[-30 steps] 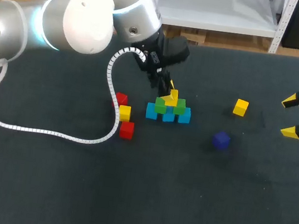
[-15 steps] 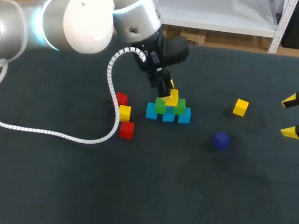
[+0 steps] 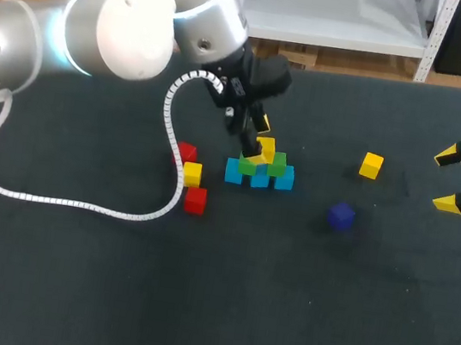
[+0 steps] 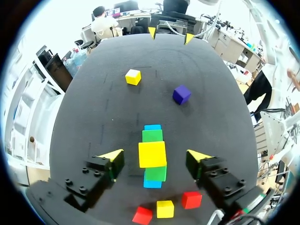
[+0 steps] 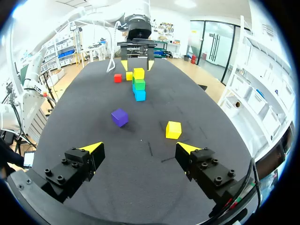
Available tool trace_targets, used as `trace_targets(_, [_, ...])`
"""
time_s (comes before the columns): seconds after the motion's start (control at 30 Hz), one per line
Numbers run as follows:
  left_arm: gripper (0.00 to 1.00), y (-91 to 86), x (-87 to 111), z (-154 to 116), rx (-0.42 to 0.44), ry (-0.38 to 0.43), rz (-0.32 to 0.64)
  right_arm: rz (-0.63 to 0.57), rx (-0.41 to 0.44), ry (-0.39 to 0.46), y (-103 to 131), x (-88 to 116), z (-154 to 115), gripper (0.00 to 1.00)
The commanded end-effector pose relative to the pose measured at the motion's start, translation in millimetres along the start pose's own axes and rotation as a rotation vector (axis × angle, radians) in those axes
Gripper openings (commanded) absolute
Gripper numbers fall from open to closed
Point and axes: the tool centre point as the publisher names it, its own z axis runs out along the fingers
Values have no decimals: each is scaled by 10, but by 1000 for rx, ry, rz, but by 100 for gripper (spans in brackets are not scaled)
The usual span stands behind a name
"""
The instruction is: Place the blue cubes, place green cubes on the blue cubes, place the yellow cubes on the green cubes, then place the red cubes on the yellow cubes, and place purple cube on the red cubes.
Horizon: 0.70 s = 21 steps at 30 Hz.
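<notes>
On the dark desk [image 3: 281, 301] three blue cubes [image 3: 260, 179] stand in one row, a little to the right of the desk's middle. Two green cubes [image 3: 277, 164] sit on them, and one yellow cube [image 3: 265, 150] sits on top of the green cubes.

The left claw [image 3: 259, 140] hangs directly over this pile. In the left wrist view the left claw [image 4: 154, 157] is released: its two yellow tips stand on two sides of the top yellow cube [image 4: 152, 154], and a gap shows between each tip and the cube. In that view the green cubes [image 4: 152, 136] and the blue cubes [image 4: 152, 183] show under and around the yellow one.

To the left of the pile lie two red cubes [image 3: 195, 200] with a second yellow cube [image 3: 192, 173] between them, close to a white ribbed cable [image 3: 78, 202] that hangs from the left arm. To the right of the pile a third yellow cube [image 3: 371, 165] stands alone. The purple cube [image 3: 341, 216] stands nearer, well apart from the pile.

The right claw [image 3: 453, 180] is at the right edge of the desk, far from all cubes. In its own view the right claw [image 5: 140, 150] is wide open and holds nothing; the purple cube [image 5: 119, 117] and the third yellow cube [image 5: 173, 130] lie ahead of it.
</notes>
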Motion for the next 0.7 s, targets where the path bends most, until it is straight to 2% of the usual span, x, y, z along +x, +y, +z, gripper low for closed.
trace_targets(0.03, [100,-54,57,-86,5,-2,12,-1,0,-1,0,1,1,100])
trace_targets(0.13, [100,-120,132,-139,3,1,21,-1,0,-1,0,1,1,100])
trace_targets(0.43, [100,-260,483,-282,-38,26,-33,-1,0,-1,0,1,1,100])
trace_targets(0.7, [100,-302,746,-225,-43,53,-17,-1,0,-1,0,1,1,100])
